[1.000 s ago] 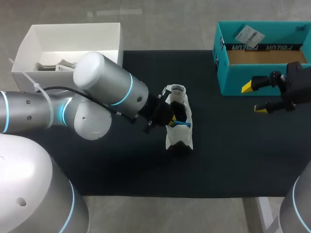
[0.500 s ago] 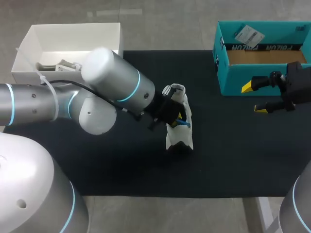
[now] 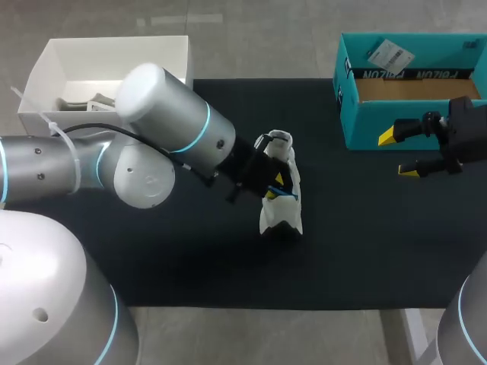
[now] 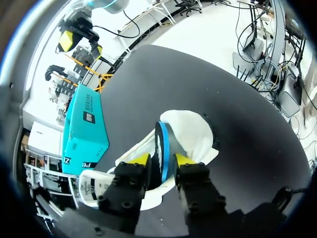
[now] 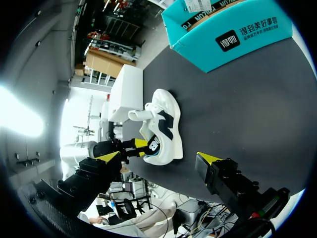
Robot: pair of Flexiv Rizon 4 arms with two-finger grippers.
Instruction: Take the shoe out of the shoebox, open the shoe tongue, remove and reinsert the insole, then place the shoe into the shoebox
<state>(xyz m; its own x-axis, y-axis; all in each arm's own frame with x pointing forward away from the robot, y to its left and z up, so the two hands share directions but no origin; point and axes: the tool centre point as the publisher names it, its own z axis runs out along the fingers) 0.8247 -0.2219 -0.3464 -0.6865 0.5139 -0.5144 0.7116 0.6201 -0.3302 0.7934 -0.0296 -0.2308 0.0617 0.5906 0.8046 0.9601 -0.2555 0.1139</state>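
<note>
Shoe (image 3: 280, 207) stands near the middle of the bench (image 3: 152, 251), on a matte black mat, well apart from the shoebox (image 3: 358, 125). Its white upper looks soft and padded, with a dark patch on the side and a curled tongue at the far end. The mouth gapes wide.

My left claw (image 4: 162, 161) is closing on the insole (image 4: 162, 141). The insole is a thin, flat sheet with a dark face and a bright blue rim. It stands on edge in the shoe's mouth with one yellow tip close to each face. My left arm comes in low across the mat, its thick silver casing lying between the shoe and the white box (image 3: 46, 76).

That box is open-topped and straight-walled. It sits at the mat's far left corner, with a few small items lying inside.

The shoebox is teal cardboard with a plain brown inside and sharp, square corners. It is open at the top, carries a paper label on its far flap, and rests at the mat's far right corner.

My right claw (image 3: 397, 154) is released and holds nothing. It hangs just beside the shoebox's near wall with its fingers spread wide.

A broad stretch of black mat lies between the shoe and that claw. Another runs from the shoe to the bench's near edge.
</note>
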